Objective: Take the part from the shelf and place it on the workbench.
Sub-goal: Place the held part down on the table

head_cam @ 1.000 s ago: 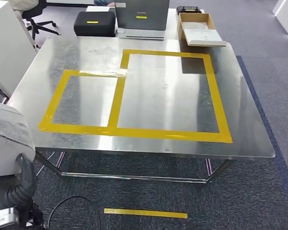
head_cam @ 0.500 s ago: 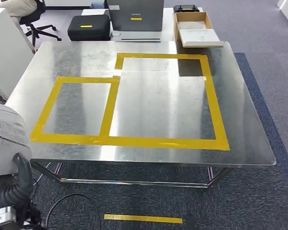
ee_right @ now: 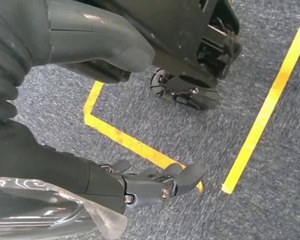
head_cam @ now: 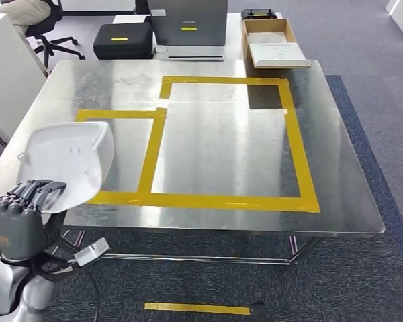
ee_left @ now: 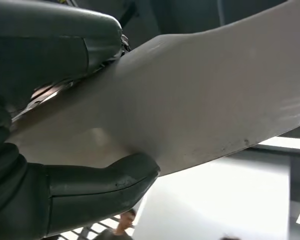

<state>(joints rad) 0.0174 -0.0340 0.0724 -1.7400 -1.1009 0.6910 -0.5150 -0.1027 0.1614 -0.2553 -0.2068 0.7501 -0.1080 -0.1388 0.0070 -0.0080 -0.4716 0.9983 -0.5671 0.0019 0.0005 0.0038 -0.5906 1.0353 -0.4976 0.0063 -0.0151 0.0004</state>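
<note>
A white curved shell part (head_cam: 62, 164) hangs over the near left corner of the steel workbench (head_cam: 219, 141), covering part of the smaller yellow-taped rectangle (head_cam: 148, 154). My left hand (head_cam: 22, 215) grips the part's near edge from below, just outside the table's front edge. Up close in the left wrist view, the thumb (ee_left: 84, 190) and fingers pinch the part (ee_left: 201, 100). My right hand (ee_right: 24, 125) hangs low over the carpet, fingers apart and holding nothing.
A black case (head_cam: 122, 40), a grey laptop-like case (head_cam: 189, 27) and a cardboard box (head_cam: 273, 43) line the far side. A white panel (head_cam: 7, 74) stands at the left, with an office chair (head_cam: 52, 30) behind it. Yellow tape (head_cam: 197, 308) marks the floor.
My left hand has risen from low at the left, bringing the white part up over the table's near left corner. The view has also shifted slightly.
</note>
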